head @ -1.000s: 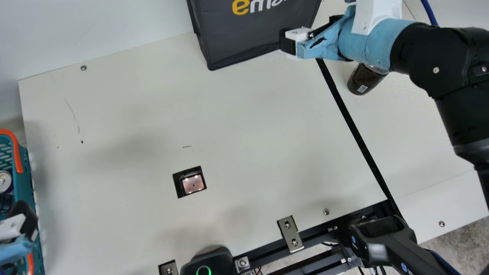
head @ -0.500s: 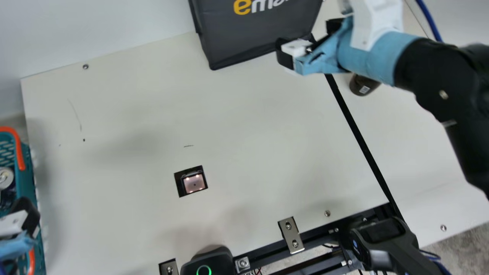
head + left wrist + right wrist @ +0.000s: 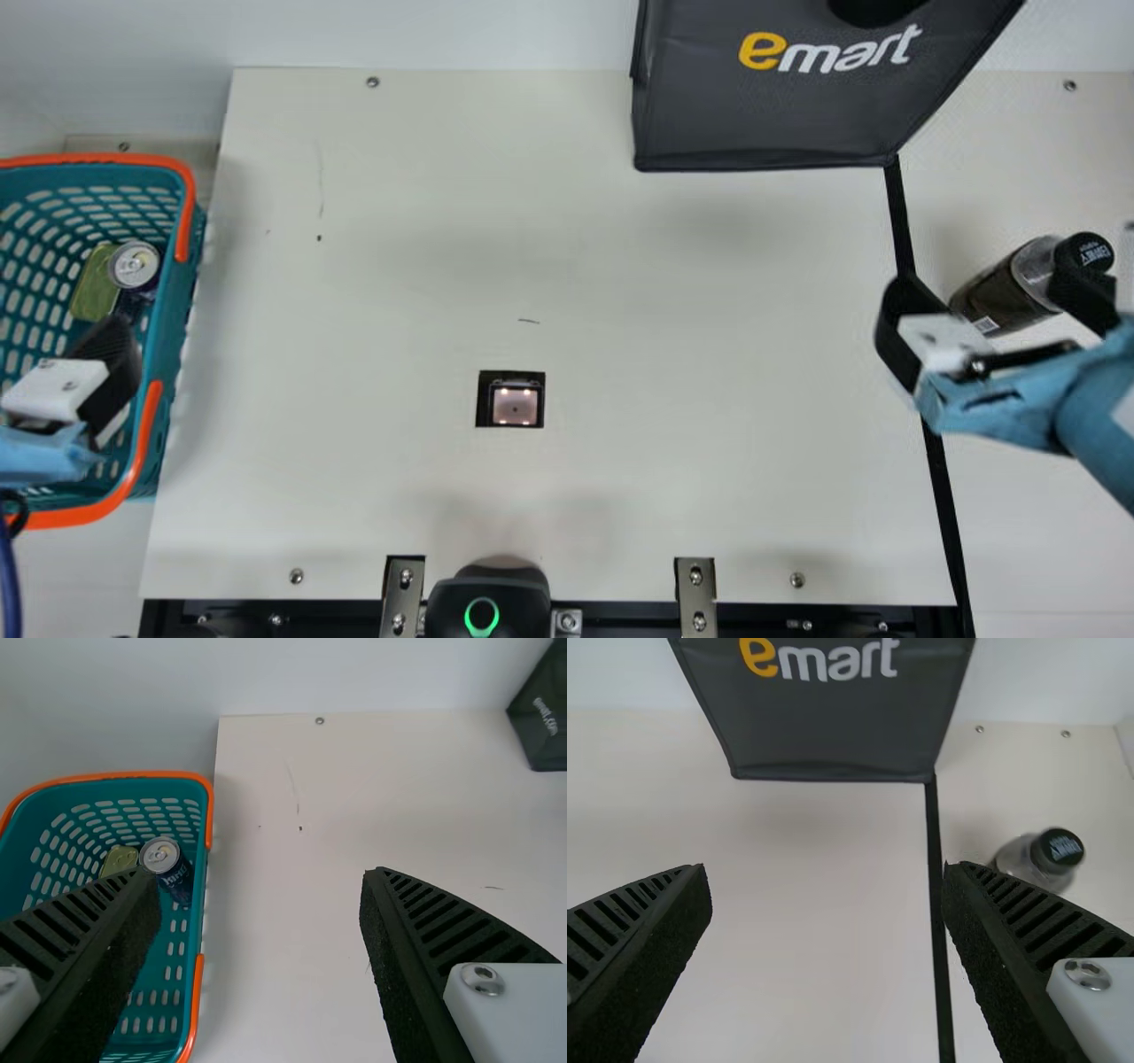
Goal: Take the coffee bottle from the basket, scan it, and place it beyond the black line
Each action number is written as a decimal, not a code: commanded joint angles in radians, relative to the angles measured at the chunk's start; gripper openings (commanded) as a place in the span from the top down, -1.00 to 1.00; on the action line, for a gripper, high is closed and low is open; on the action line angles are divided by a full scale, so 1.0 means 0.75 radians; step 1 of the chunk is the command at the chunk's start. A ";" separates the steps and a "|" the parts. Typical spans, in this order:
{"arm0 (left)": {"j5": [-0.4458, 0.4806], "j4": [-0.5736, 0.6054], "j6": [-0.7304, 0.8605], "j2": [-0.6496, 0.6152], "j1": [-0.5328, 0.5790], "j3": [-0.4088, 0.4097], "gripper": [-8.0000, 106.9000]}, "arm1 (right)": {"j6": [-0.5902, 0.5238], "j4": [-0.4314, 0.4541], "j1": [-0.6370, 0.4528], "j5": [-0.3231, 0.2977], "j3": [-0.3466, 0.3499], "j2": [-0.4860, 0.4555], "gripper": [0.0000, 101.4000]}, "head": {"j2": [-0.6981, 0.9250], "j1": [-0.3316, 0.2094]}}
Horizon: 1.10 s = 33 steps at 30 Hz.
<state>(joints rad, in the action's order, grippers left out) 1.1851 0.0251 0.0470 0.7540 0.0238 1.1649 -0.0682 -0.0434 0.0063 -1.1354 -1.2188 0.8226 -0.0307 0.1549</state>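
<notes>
The coffee bottle (image 3: 999,288), dark with a black cap, stands to the right of the black line (image 3: 944,505) in the main view. My right gripper (image 3: 994,308) is over the line area, its open fingers partly in front of the bottle. In the right wrist view, the bottle (image 3: 1036,858) is beyond one finger of the open, empty right gripper (image 3: 826,886), not held. My left gripper (image 3: 111,363) is above the teal basket (image 3: 182,310); in the left wrist view the left gripper (image 3: 257,890) is open and empty. The scanner window (image 3: 515,405) lies in the table's middle.
Inside the basket are a can (image 3: 135,265) and a green item (image 3: 94,288). A dark grey bag (image 3: 762,115) stands at the table's back, left of the black line's far end. A black device with a green ring (image 3: 483,598) is at the front edge.
The neck camera has turned, shifting the whole main view. My right arm has drawn away from beside the bag and moved toward the front. The bottle's cap has come into view.
</notes>
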 commanded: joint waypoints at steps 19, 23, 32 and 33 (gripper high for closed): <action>0.039 -0.003 -0.001 0.002 0.005 0.052 -0.71 | 0.041 0.081 0.006 -0.116 0.000 -0.113 -0.79 | 0.004 -0.022; 0.039 -0.003 -0.001 0.002 0.005 0.052 -0.71 | 0.041 0.081 0.006 -0.116 0.000 -0.113 -0.79 | 0.004 -0.022; 0.039 -0.003 -0.001 0.002 0.005 0.052 -0.71 | 0.041 0.081 0.006 -0.114 0.000 -0.113 -0.79 | 0.004 -0.022; 0.039 -0.003 -0.001 0.002 0.005 0.052 -0.71 | 0.041 0.081 0.006 -0.114 0.000 -0.113 -0.79 | 0.004 -0.022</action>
<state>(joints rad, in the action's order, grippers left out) 1.2147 0.0229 0.0462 0.7553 0.0275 1.2037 -0.0376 0.0176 0.0112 -1.2211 -1.2188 0.7376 -0.0307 0.1549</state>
